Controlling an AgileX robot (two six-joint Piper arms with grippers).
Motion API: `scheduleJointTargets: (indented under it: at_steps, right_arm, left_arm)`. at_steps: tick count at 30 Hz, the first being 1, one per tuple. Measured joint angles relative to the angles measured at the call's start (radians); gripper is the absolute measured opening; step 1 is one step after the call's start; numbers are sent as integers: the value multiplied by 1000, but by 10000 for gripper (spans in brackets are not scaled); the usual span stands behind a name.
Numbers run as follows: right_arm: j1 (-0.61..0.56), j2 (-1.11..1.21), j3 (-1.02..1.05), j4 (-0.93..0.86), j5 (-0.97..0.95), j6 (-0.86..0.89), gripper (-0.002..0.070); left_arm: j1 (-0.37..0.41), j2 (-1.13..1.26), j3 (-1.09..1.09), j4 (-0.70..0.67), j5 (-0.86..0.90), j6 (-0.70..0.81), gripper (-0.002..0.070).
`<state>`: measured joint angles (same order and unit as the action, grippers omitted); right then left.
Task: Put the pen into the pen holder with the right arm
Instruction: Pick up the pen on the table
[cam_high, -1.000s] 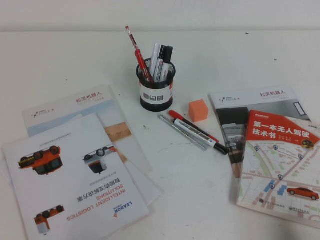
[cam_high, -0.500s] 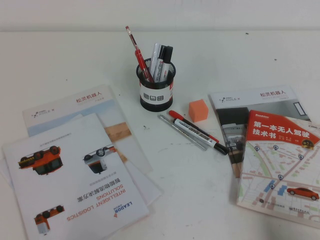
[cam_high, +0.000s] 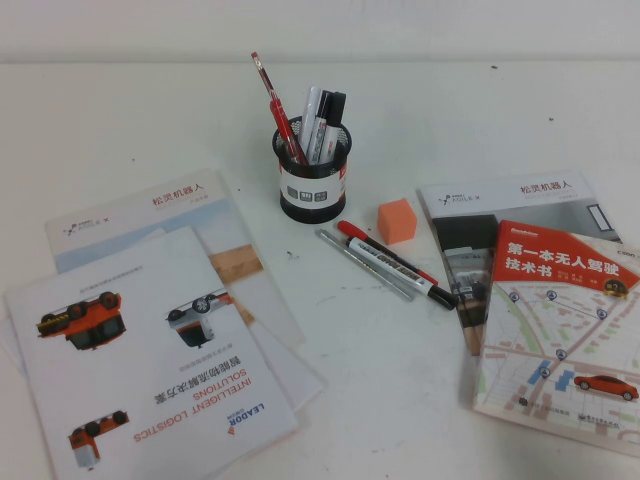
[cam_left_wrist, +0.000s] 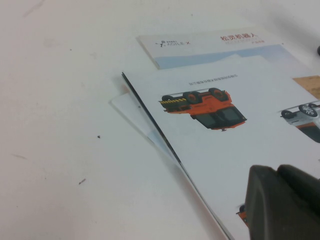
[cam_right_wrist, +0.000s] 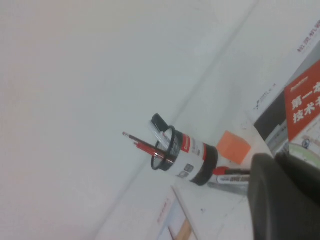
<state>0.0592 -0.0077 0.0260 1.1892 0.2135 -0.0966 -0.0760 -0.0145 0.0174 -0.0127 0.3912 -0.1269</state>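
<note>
on the white tabletop from the high view: lightly specked and scuffed, backed by a pale wall along the far edge. near the middle, standing upright, the pen holder, black mesh with a white label, already holding a red pen leaning left and a few black-and-white markers. just in front and to the right, lying flat on the table, the pen, slim and silver-grey, side by side with a white marker with a black cap and a red-capped pen, all three angled alike. beside them, an orange cube, apart from the holder. at left, fanned brochures showing orange vehicles; at right, booklets, the upper one with a red banner and a street map. neither arm visible from up there. from the left wrist view: over the brochures, a dark blurred part of the left gripper at the picture's edge; cannot tell whether spread or closed. bare white surface with small dark flecks beside the paper stack. from the right wrist view: a tilted look across the table at the pen holder, the orange cube and the red-bannered booklet, with only a dark corner of the right gripper showing, well away from the pen; cannot tell its grip either.
</note>
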Motion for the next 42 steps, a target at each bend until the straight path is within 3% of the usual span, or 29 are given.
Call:
scheduleJointTargets:
  at_steps: [9,13,22,31,42]
  right_arm:
    - [0,0,0,2,-11,0,-19]
    - [0,21,-53,-120,45,-3,-19]
    - [-5,495,-562,-667,430,-12,-19]
    - [24,982,-1002,-724,708,-166,-19]
    - [275,1480,-1459,-1053,993,-164,-19]
  left_arm:
    - [0,0,0,0,0,0,-3]
    - [0,0,0,0,0,0,-3]
    - [0,0,0,0,0,0,-3]
    - [0,0,0,0,0,0,-2]
    - [0,0,0,0,0,0,-3]
